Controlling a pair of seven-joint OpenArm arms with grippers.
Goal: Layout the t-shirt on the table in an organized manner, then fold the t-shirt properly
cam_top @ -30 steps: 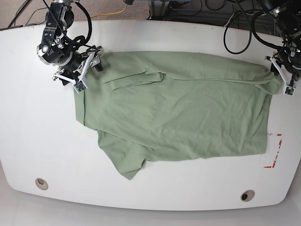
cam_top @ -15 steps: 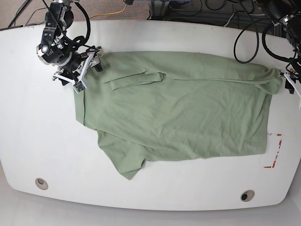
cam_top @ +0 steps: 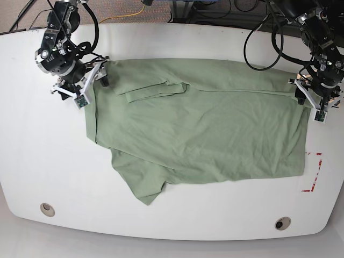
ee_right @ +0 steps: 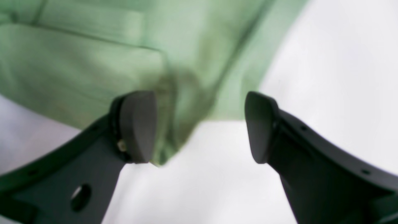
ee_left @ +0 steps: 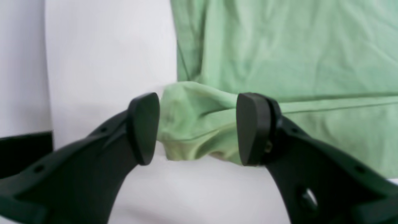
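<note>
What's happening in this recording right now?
A two-armed robot is working on folding a green t-shirt spread on a white table. The left gripper is at one upper corner of the shirt and the right gripper is near the other, both with jaws apart and neither gripping the cloth. A strip along the far edge looks folded over, while one piece sticks out at the near side, so the fold is unfinished.

The right wrist view blurs the sage-green t-shirt (ee_right: 199, 40). In the base view, the left gripper (cam_top: 309, 97) hides part of the cloth's corner, and the top edge cuts off both arms.
</note>
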